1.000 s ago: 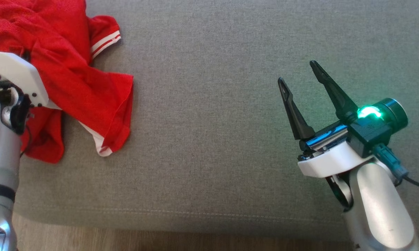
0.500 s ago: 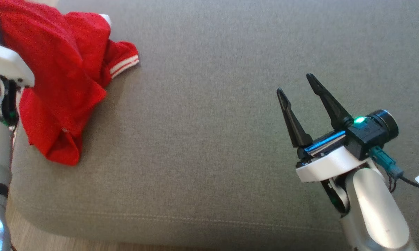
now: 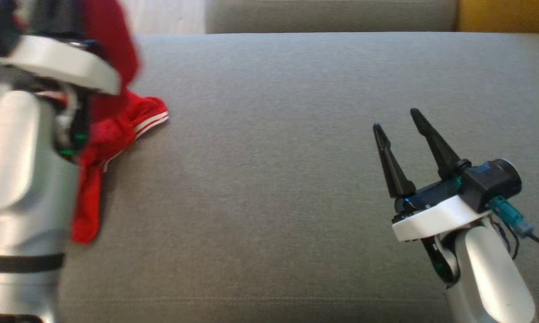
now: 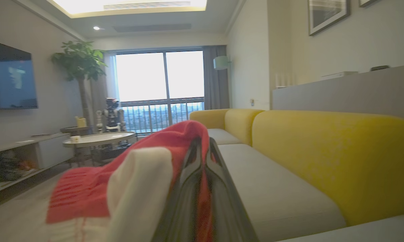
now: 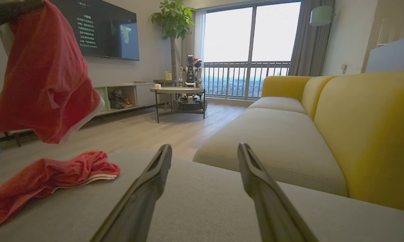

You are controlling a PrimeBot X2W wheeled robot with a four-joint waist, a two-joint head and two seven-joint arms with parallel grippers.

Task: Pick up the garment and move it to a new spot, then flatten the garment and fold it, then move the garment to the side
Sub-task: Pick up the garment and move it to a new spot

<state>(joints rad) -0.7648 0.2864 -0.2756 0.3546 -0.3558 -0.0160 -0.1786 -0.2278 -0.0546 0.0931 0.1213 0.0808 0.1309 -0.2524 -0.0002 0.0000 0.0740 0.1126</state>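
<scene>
garment (image 5: 47, 77): red with white trim, at the far-left of the grey sofa cushion (image 3: 269, 179). Upper part hangs in the air; a lower red part (image 3: 90, 202) rests on the cushion.
long axis: roughly vertical, from the grip down.
left claw (image 4: 202, 141): clenched on garment fabric, raised over the cushion's left side.
right claw (image 3: 397, 120): released, empty, near-right, well apart from the garment.
key relation: garment lies left of the right claw; the left arm is nearer and holds it.
next move, judged: carry it right to the bare middle; the tail may drag.
</scene>
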